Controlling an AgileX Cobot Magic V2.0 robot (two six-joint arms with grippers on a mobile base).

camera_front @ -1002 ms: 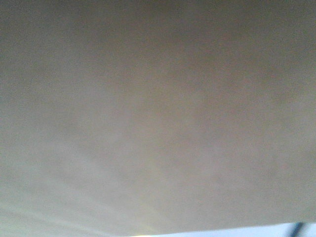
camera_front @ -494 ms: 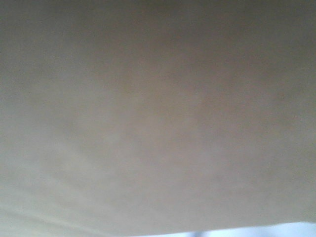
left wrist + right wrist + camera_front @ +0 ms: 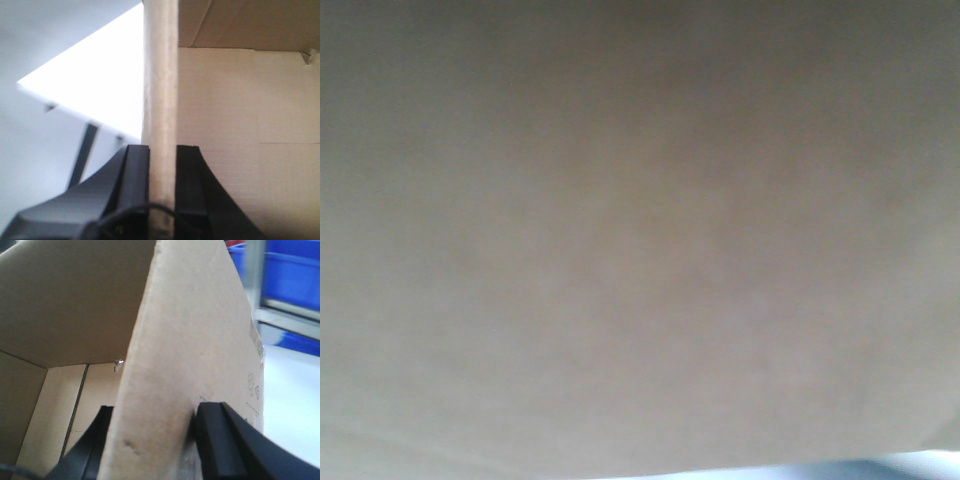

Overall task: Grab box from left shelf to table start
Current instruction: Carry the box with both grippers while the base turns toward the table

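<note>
Box (image 3: 640,240) fills the front view as a blurred tan sheet, with only a pale sliver at 5 o'clock, so it hangs close before the robot with no support showing under it. Left gripper (image 3: 161,150) is clamped on one wall seen edge-on. That wall runs from 6 to 12 o'clock between its black jaws, and the box's inside opens toward 3 o'clock. Right gripper (image 3: 157,410) pinches another wall the same way, with the inside at 9 o'clock and the outer face, bearing small printed marks, at 3. Both arms appear to share the load. The box spans between them, but its long axis cannot be told. The cardboard is matte, corrugated and faintly dented, probably stiff yet crushable. Blue crates (image 3: 295,270) sit blurred at 1 o'clock.
</note>
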